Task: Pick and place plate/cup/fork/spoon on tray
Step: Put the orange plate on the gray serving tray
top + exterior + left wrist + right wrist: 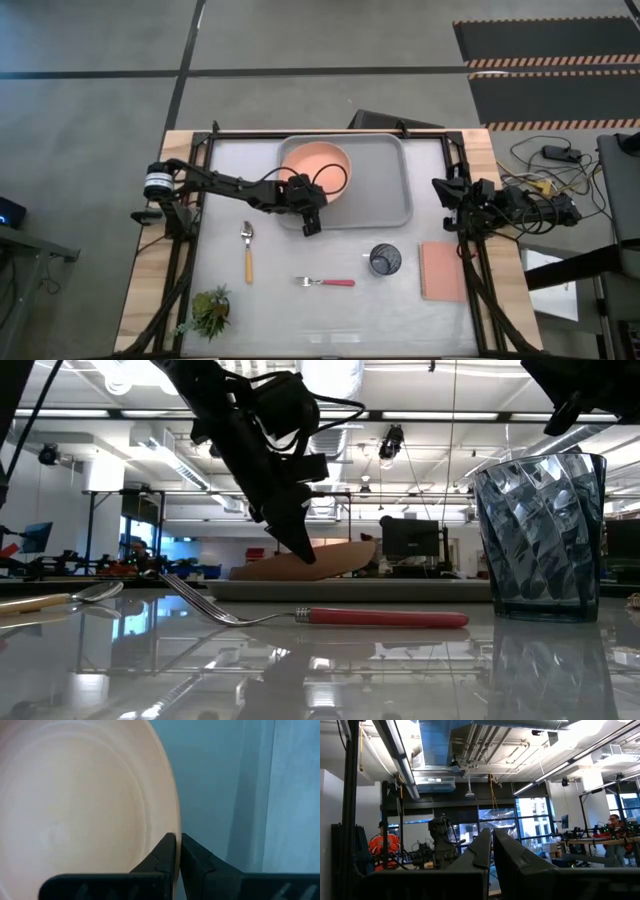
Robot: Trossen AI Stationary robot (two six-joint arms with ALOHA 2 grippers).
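Left wrist view, fingers (172, 851) pinching plate (75, 805) rim, low view shows it

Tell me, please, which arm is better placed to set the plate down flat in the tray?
The left. Its pincer is shut on the rim of the plate, which is tilted over the tray. The right pincer waits at the table's right edge.
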